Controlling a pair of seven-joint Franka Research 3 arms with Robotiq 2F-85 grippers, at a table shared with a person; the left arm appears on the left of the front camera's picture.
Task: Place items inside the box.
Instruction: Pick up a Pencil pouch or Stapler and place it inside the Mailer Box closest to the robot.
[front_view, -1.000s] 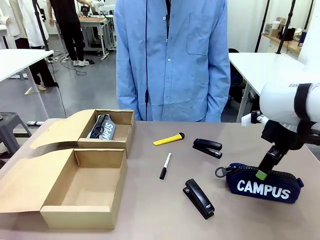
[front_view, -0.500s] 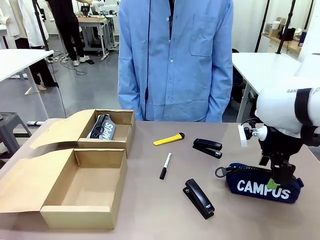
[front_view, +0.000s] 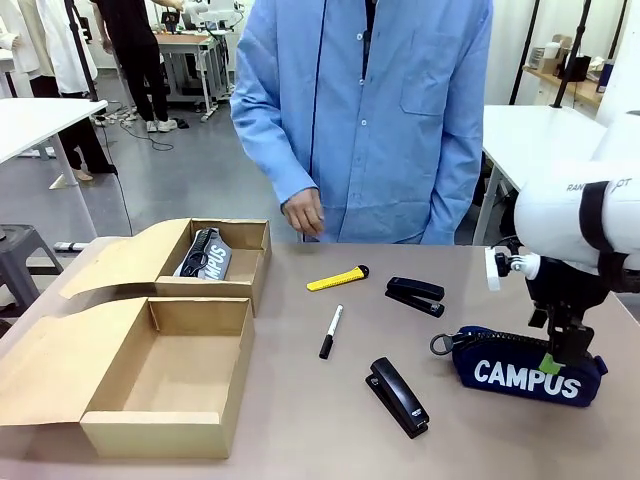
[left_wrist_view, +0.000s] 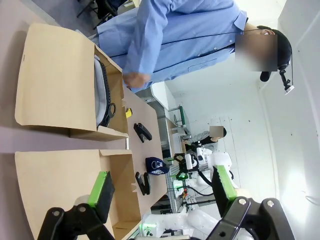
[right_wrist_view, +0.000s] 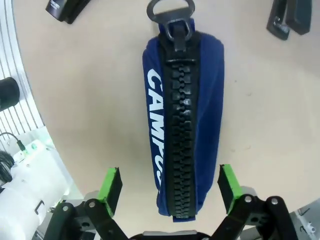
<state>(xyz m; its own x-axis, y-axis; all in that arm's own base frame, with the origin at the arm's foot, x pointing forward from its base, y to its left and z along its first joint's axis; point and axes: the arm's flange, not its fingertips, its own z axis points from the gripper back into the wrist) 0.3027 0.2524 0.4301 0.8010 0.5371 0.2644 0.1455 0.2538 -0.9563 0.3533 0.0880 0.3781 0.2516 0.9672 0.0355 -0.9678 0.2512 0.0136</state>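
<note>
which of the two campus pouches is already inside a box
The grey CAMPUS pouch, lying in the far cardboard box. The navy CAMPUS pouch sits out on the table, with the right gripper open over it.

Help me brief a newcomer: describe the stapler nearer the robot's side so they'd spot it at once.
Start from the nearer cardboard box at front left and look right, past the marker pen. The stapler lies diagonally just left of the navy CAMPUS pouch. Unlike the other stapler, farther back near the yellow knife, it sits closest to the robot.
</note>
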